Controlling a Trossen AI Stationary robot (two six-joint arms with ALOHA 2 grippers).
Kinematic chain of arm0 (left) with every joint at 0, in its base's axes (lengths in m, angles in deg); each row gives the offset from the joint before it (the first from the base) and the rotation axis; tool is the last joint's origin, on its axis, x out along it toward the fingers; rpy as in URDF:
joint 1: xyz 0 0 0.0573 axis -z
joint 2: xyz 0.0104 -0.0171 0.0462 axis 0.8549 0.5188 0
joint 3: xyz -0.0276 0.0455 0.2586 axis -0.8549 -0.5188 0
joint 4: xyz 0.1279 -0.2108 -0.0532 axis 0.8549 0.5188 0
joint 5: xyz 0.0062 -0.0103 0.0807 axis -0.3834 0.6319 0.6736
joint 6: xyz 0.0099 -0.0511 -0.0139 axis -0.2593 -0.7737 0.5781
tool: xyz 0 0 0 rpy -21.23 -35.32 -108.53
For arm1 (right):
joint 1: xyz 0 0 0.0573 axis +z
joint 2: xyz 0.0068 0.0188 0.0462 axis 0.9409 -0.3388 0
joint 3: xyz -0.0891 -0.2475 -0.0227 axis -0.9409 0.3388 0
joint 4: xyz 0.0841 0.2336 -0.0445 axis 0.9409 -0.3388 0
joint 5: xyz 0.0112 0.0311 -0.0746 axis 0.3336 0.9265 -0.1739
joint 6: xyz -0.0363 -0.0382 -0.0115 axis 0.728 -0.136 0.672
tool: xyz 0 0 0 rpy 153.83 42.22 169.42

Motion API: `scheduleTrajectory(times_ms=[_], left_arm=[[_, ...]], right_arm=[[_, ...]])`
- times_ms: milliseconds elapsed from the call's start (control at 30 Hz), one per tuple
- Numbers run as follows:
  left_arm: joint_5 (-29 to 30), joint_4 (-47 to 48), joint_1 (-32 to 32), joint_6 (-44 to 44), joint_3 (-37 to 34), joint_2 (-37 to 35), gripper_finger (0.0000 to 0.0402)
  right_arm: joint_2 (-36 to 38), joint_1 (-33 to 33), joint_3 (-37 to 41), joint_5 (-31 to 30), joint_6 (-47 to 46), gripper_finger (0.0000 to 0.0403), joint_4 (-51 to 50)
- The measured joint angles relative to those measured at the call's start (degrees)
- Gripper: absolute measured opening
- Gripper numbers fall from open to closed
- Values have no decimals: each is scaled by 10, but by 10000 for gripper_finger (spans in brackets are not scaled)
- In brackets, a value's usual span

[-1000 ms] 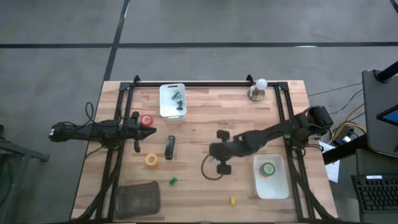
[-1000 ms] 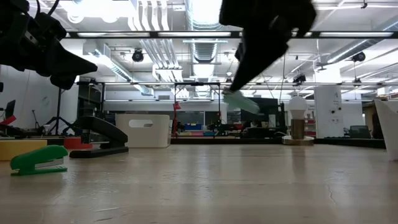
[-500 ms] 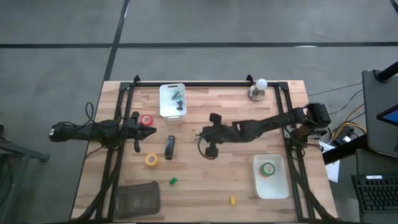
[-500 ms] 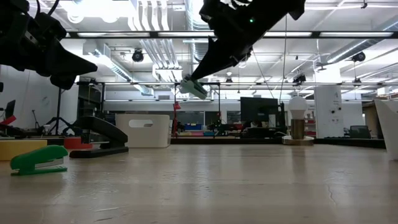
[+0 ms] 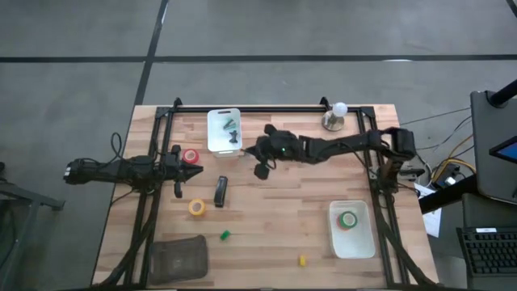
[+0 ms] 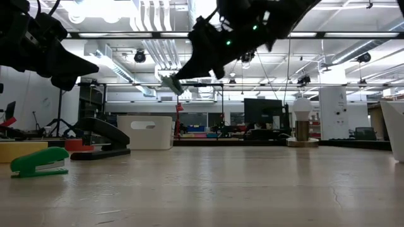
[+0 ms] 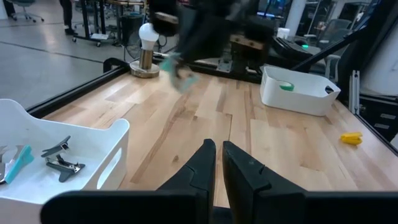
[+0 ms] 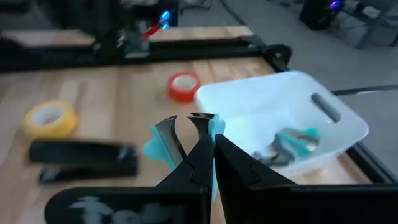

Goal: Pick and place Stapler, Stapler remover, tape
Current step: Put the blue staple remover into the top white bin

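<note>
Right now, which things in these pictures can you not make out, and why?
- Low view: the teal staple remover in the right end effector is only a pale smear, blurred by motion.
- Low view: the red tape is mostly hidden behind the stapler.
- High view: the small yellow object is too small to name.
- High view: the dark flat thing shows no detail that identifies it.

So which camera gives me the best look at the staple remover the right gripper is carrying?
The right wrist view: the teal staple remover is in plain sight, pinched in the right gripper near the white bin. The low view shows a small pale shape, the left wrist view a blur, the high view nothing clear.
</note>
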Motion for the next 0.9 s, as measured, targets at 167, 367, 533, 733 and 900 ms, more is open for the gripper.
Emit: scheduleTrajectory(times_ms=[167,367,533,733,900], left_arm=[[0,0,0,0,0,0,32],[0,0,0,0,0,0,32],[0,0,0,0,0,0,32],[0,0,0,0,0,0,32],[0,0,0,0,0,0,32]], right_arm=[[-67,-44,-55,-3,-8,8,38],[-169,-82,-180,-5,-41,8,-13],[-235,-103,-285,-8,-71,8,-176],[-281,-107,-354,-8,-62,8,-252],[-291,-103,-377,-7,-52,8,-270]])
